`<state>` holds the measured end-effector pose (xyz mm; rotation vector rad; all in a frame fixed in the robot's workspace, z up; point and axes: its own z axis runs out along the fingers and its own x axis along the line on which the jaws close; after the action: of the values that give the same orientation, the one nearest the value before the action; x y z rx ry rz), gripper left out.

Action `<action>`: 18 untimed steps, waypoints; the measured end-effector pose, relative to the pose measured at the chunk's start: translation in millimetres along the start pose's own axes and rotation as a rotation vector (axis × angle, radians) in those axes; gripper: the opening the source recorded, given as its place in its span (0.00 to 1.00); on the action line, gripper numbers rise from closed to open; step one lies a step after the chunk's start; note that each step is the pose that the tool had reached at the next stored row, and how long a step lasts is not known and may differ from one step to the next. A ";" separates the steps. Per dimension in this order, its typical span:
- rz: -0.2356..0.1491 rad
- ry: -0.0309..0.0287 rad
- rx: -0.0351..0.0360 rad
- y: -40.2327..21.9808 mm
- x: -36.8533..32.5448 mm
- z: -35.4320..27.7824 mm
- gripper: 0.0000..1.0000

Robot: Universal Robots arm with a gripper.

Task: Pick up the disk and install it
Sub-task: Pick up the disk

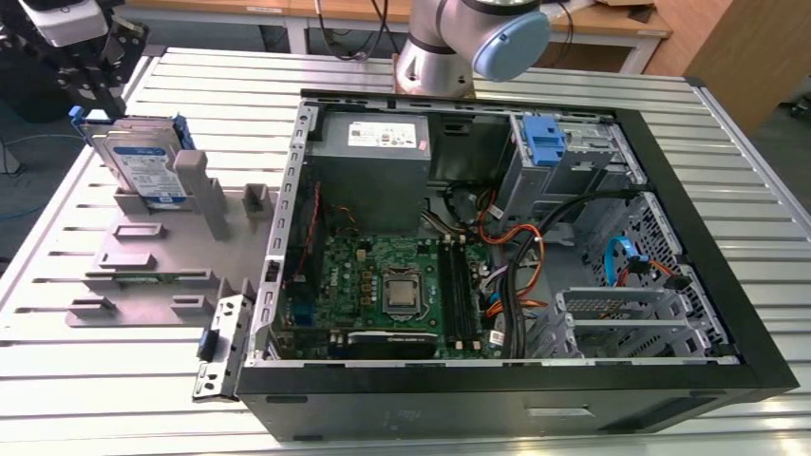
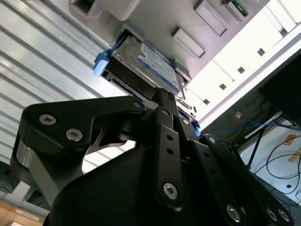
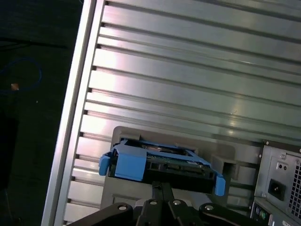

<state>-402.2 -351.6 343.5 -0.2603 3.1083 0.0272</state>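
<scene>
End effector [image 3: 162, 186]: clenched, tips drawn together right at the near edge of the disk [image 3: 164, 165]. Can't tell if they pinch any part of it. Both wrist views agree; in the second wrist view the tips [image 2: 162, 93] sit against the edge just below the white-and-blue label.

Disk: not lifted. It stands on edge in a slot of the grey fixture [image 1: 165, 256], silver body in its blue carrier [image 3: 129, 165]. In the exterior view it is at the fixture's far corner, on the exterior view's left, leaning slightly, label face visible [image 1: 140, 157]. The end effector [image 1: 99, 93] is just above its top edge.

Fixture: flat on the ribbed aluminium worktop [image 3: 188, 70], just beside the open PC case [image 1: 507, 399]. A narrow green board [image 1: 150, 277] lies in one of its nearer slots.

Case: lying on its side, panel off.
- Motherboard [image 1: 367, 275], with the CPU socket [image 1: 402, 294] near its middle.
- Orange cables [image 1: 507, 233] and a blue cable [image 1: 621, 256] run across the exterior view's right half.
- Grey power-supply box [image 1: 374, 142] at the far end.
- Blue clip [image 1: 542, 142] on a bare metal cage near the power-supply box, toward the exterior view's right.

Arm base [image 1: 476, 38] is mounted beyond the case, at the far edge of the worktop.
</scene>
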 end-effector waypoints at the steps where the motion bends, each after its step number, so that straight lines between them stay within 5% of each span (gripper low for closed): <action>1: 0.000 0.0000 0.0000 0.0 0.0 0.0 0.11; 7: -0.012 0.0003 0.0000 0.0 0.0 0.0 0.11; 18: -0.206 0.0033 -0.0046 0.0 0.0 1.2 0.11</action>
<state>-402.2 -351.6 342.2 -0.5797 3.0668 0.0302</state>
